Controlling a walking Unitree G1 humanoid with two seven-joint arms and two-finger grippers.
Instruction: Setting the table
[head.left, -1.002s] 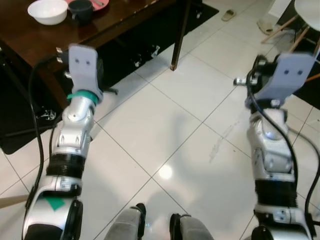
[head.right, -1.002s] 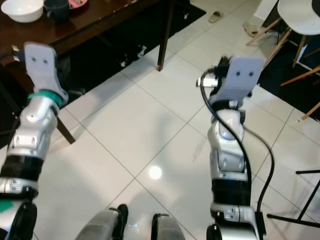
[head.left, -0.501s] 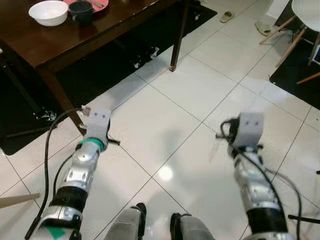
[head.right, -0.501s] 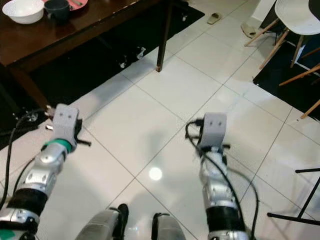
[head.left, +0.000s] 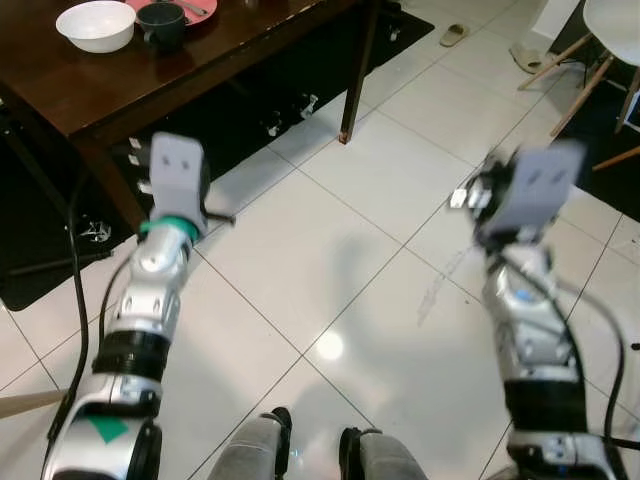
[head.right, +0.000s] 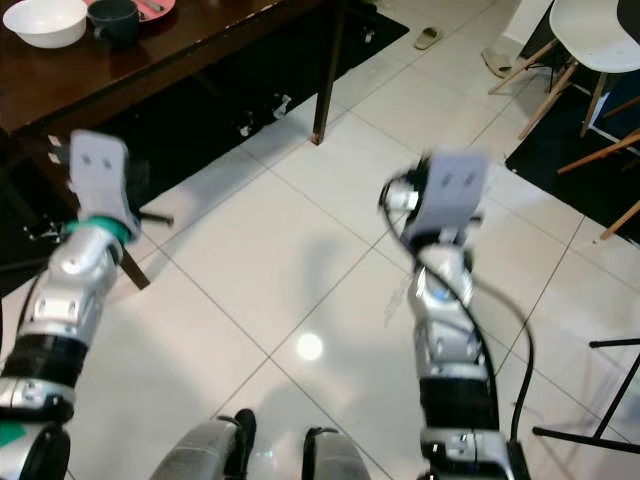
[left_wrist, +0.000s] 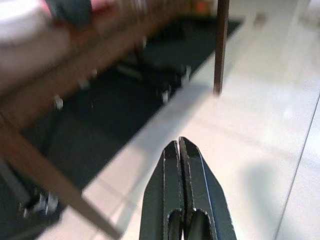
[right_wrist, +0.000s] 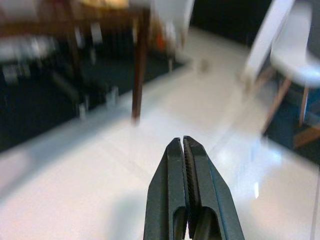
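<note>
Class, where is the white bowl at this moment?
In the left eye view the white bowl sits on the dark wooden table at the robot's far left, right beside a dark mug and a pink plate.

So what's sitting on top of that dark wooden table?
On the table stand a white bowl and a dark cup, with a pink plate behind the cup. The plate is partly hidden, and the table runs out of frame.
</note>
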